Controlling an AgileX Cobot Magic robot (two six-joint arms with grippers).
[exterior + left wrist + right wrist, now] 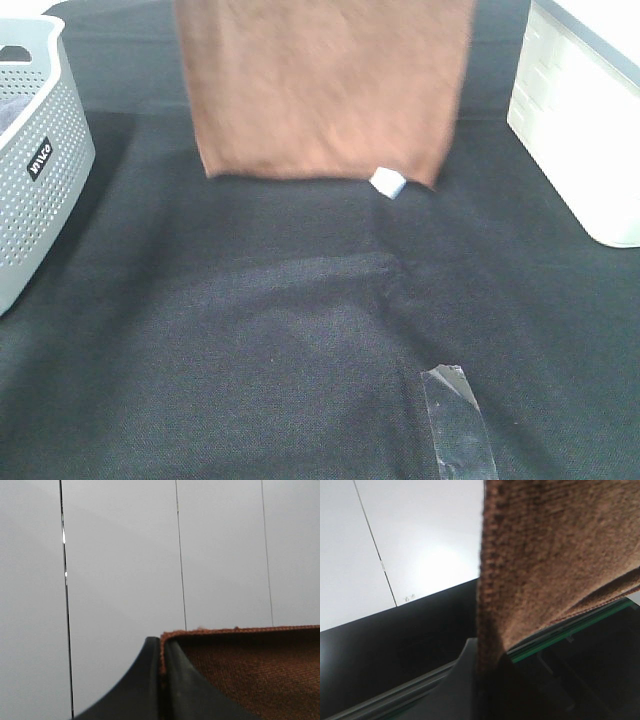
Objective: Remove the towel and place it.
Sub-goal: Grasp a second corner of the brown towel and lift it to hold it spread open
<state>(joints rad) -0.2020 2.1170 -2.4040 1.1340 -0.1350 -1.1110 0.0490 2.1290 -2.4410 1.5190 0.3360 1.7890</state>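
The reddish-brown towel [320, 85] hangs flat above the back of the black table cloth [300, 330], its lower edge just over the cloth, with a small white tag [387, 181] at its lower right corner. Both grippers are out of the exterior high view, above its top edge. In the left wrist view my left gripper [162, 680] is shut on a hemmed corner of the towel [250, 675]. In the right wrist view my right gripper [487, 680] is shut on another edge of the towel [555, 555], which drapes across that view.
A grey perforated basket [35, 160] stands at the left edge. A white plastic container [585, 120] stands at the back right. A strip of clear tape [458, 420] lies on the cloth at the front right.
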